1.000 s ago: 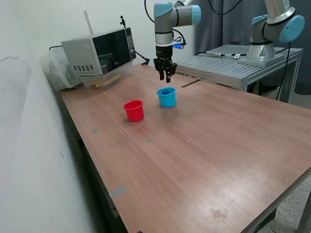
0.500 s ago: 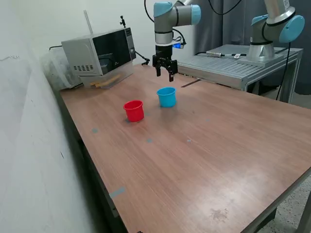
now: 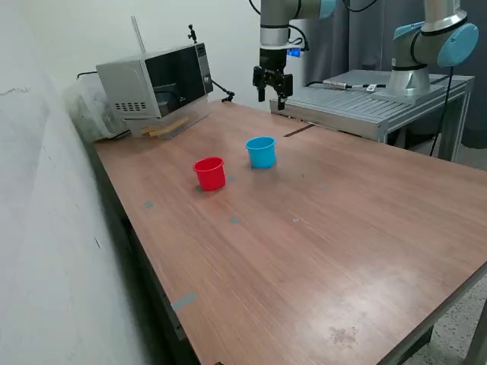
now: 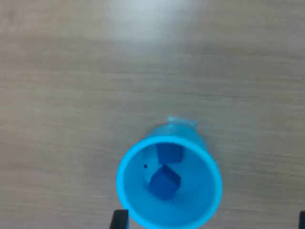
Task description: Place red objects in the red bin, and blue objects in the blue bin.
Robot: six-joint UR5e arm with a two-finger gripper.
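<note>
The light blue bin (image 3: 261,151) stands upright on the wooden table, with the red bin (image 3: 210,173) close by on the exterior view's left. Seen from the wrist, the blue bin (image 4: 123,183) holds two dark blue objects: one cube (image 4: 164,182) in the middle and another (image 4: 170,152) against the wall. My gripper (image 3: 272,96) hangs open and empty, high above the table behind the blue bin. Two dark fingertips show at the wrist picture's edge. No red objects other than the red bin are visible; the bin's inside cannot be made out.
A microwave (image 3: 156,84) sits at the table's back corner on the exterior view's left. A grey metal platform (image 3: 365,103) with a second robot arm (image 3: 426,46) stands behind the table (image 3: 342,228). A white wall runs along the left.
My gripper, low over the blue bin with fingers together a second ago, has opened, risen and shifted toward the exterior view's right and back.
</note>
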